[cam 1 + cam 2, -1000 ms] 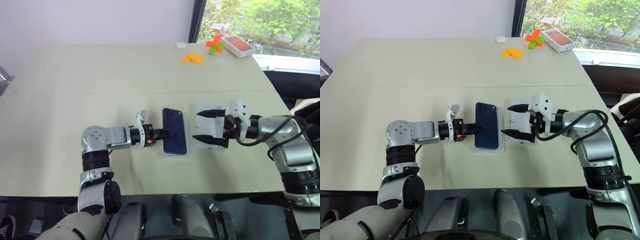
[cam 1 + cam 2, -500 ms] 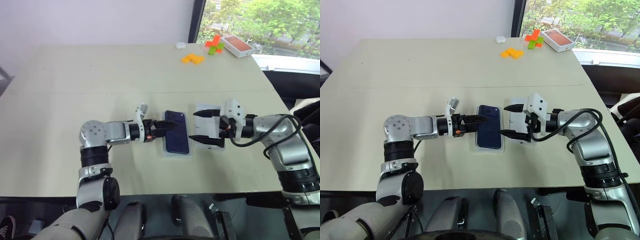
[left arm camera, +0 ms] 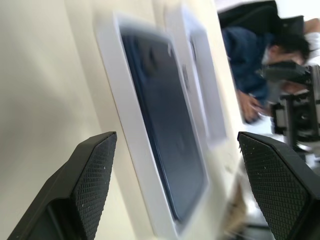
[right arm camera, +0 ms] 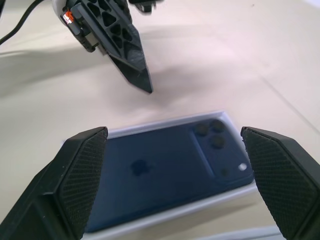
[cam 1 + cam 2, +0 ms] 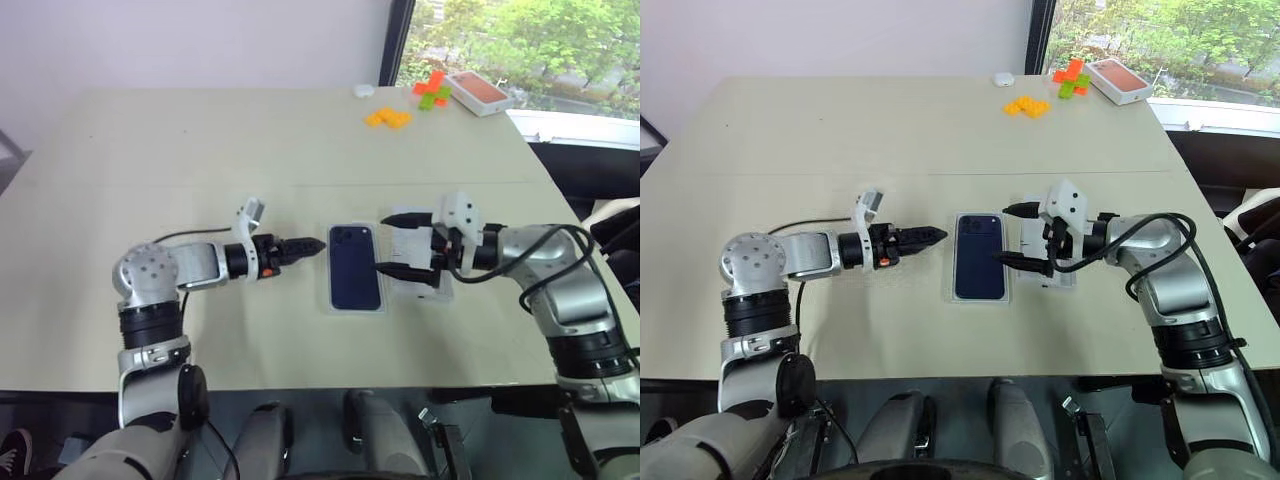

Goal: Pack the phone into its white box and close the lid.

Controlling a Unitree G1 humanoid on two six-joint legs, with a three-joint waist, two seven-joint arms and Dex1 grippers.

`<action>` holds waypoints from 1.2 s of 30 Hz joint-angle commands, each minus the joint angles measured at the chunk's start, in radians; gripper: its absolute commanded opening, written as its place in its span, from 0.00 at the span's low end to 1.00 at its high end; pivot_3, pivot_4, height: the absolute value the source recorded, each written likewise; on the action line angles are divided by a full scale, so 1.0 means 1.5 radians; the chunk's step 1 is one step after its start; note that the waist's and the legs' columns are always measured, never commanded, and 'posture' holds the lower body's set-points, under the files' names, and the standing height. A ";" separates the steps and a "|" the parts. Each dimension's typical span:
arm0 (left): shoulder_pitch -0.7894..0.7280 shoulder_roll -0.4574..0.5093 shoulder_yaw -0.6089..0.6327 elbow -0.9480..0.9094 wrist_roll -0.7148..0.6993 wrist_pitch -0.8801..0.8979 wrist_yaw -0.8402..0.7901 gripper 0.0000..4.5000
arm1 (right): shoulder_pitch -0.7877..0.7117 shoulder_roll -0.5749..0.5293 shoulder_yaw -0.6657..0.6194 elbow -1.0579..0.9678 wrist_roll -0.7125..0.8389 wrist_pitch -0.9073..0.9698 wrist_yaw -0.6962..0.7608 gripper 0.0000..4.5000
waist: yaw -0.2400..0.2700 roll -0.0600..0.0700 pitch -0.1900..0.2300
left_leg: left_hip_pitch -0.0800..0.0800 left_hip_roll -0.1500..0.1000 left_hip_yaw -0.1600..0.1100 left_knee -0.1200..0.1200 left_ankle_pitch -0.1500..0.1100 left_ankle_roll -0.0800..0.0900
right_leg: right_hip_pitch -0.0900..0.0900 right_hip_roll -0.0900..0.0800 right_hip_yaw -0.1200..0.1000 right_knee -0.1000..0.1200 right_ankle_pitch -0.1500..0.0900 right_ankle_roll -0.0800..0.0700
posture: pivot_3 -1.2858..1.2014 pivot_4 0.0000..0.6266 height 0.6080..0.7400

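Beige tabletop (image 5: pixel 150 150) spreads bare around my left arm, which reaches in low from the left. My left gripper (image 5: pixel 311 244) points toward the right, its fingers spread apart and holding nothing, the tips just short of the white box (image 5: pixel 334 303). That box lies flat near the table's middle with the phone (image 5: pixel 355 270) resting inside it, back side up, the camera cluster at its far corner, white walls showing all round the navy slab. Just beside the box, on its right, lies a flat white piece (image 5: pixel 1060 278) that I take for the lid, though my right gripper covers most of it and I cannot tell which face is up. My right gripper (image 5: pixel 395 243) hovers over that piece, pointing left toward the phone, its two black fingers wide apart and empty. At the far right corner sit orange blocks (image 5: pixel 386 117), a green and red cluster (image 5: pixel 432 90), an orange-red-topped box (image 5: pixel 479 91) and a small white object (image 5: pixel 361 90), all well apart from the work.
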 commanded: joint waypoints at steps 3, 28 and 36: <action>0.047 0.067 -0.098 -0.085 0.080 -0.188 -0.134 0.91 | -0.029 0.010 0.002 0.014 -0.017 -0.009 -0.033 1.00 | -0.001 0.000 0.000 | 0.000 0.000 0.000 0.000 0.000 0.000 | 0.000 0.000 0.000 0.000 0.000 0.000 | 0.52 0.24 1.00; 0.109 0.138 -0.200 -0.060 0.265 -0.554 -0.338 0.91 | -0.104 0.085 0.015 -0.090 -0.128 0.574 -0.433 1.00 | -0.001 0.001 0.000 | -0.001 0.000 0.004 0.000 -0.003 0.005 | -0.002 -0.001 0.001 -0.001 0.000 0.000 | 0.52 0.24 1.00; 0.100 0.119 -0.179 -0.059 0.251 -0.521 -0.318 0.91 | -0.111 0.149 -0.004 -0.097 -0.124 0.608 -0.491 1.00 | -0.002 0.001 0.000 | -0.001 0.001 0.005 0.001 -0.003 0.005 | -0.001 0.000 0.001 -0.001 0.000 0.000 | 0.52 0.24 1.00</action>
